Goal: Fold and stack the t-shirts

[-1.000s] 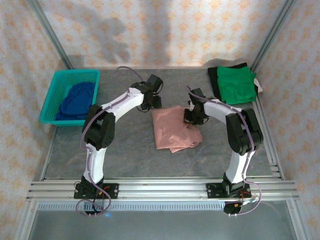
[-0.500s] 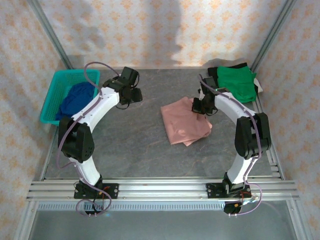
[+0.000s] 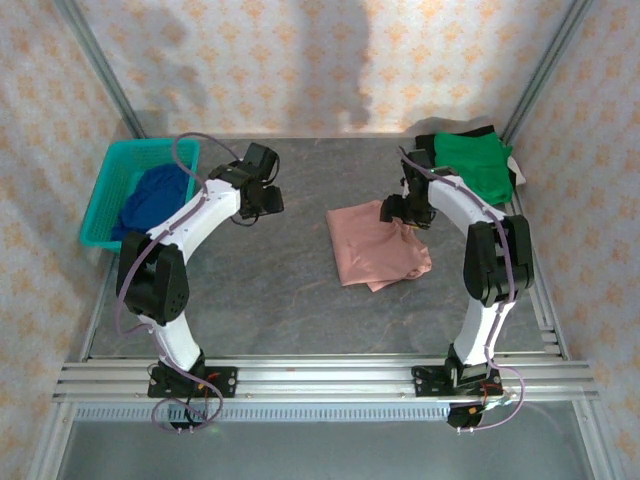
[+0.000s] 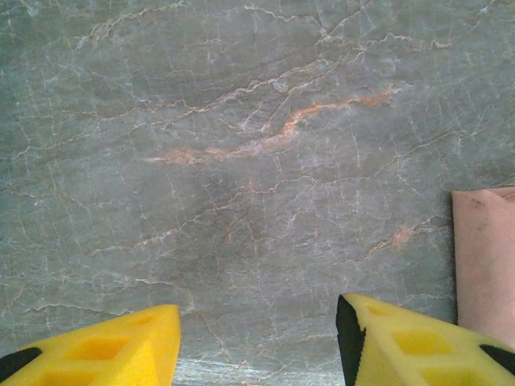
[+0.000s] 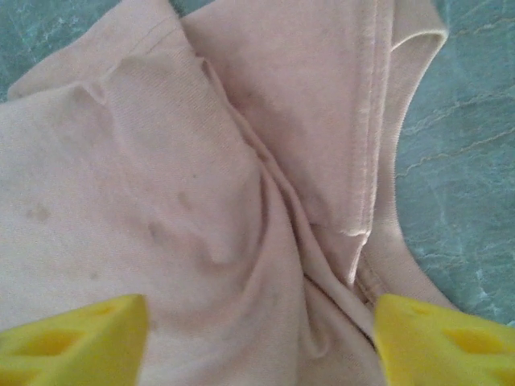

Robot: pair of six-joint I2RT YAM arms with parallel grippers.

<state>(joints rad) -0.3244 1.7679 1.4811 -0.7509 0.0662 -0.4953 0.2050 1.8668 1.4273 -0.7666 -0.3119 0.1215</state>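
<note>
**A:** Which step is the robot on?

**B:** The pink one, by the look of it. The dusty-pink t-shirt (image 3: 378, 252) lies folded into a rough rectangle on the right half of the bench (image 3: 250, 300), with a loose flap poking out at its near edge. The right claw (image 3: 405, 212) hangs over its far right corner with the jaws spread wide. In the wrist view the cloth is puckered beneath them, but nothing is pinched.

**A:** So it holds nothing?

**B:** Nothing. The left claw (image 3: 262, 198) is parted too. It is over bare bench, well to the left of the pink tee, and it is empty.

**A:** And the other shirts?

**B:** The green t-shirt (image 3: 472, 165) lies folded in the far right corner on a dark cloth (image 3: 428, 150); what that cloth is cannot be told. That looks like the stack. The dark blue t-shirt (image 3: 150, 197) is bunched in the teal basket (image 3: 100, 205) at the far left, not yet folded.

**A:** What does the next move call for?

**B:** The pink tee sits near the green one but apart from it, so it likely has to go onto the pile. The claw would need to bite through every layer at one edge, or the fold will drop open when lifted. The stray flap may want tucking in first. The left claw is the nearer one to the basket, so the blue tee would fall to it.
</note>
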